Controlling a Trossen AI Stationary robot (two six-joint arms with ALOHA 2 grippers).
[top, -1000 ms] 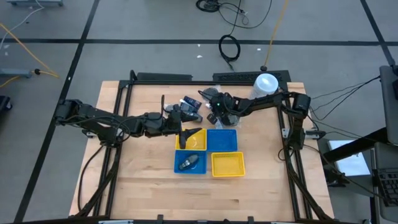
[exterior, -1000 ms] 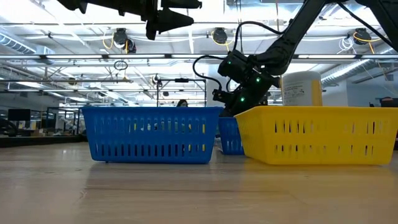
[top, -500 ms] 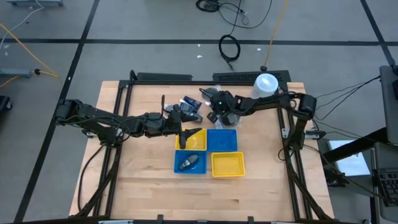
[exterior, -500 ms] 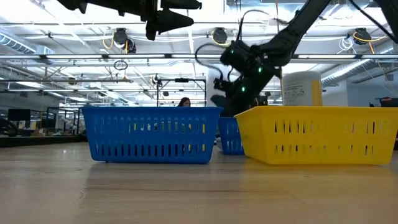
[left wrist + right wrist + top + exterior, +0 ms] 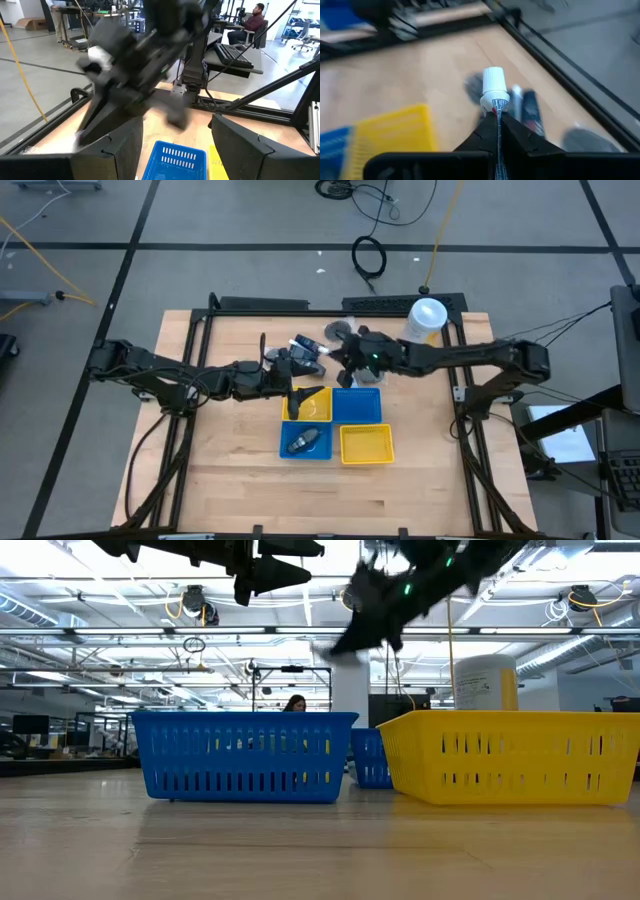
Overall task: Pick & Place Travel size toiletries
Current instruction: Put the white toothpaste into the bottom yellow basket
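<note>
My right gripper (image 5: 497, 117) is shut on a thin white tube with a white cap (image 5: 494, 85), lifted above the table behind the trays (image 5: 343, 360). Below it, more toiletries lie flat on the wood: a white tube (image 5: 516, 95), a dark bottle (image 5: 530, 107) and round grey packets (image 5: 577, 137). In the high view this pile (image 5: 308, 345) sits beyond the trays. My left gripper (image 5: 297, 398) hovers open over the far yellow tray (image 5: 318, 412), holding nothing. The near blue tray (image 5: 288, 450) has dark items (image 5: 303, 442) in it. My right gripper pinches the white tube between its two fingers by the flat body (image 5: 496, 106) just behind the cap. The tube lies along the fingers with its cap end sticking out past the fingertips. It is lifted clear of the table.
Four square trays stand together mid-table: the far yellow one, a far blue one (image 5: 357, 406), the near blue one and a near yellow one (image 5: 366, 444). A tall white canister (image 5: 425, 317) stands at the far right. Black frame rails (image 5: 300, 305) border the table.
My right gripper has risen from the pile behind the trays, well above tray height, and shifted a little toward the table's left, staying shut with the white tube lifted along. Its arm has stretched out across the table.
</note>
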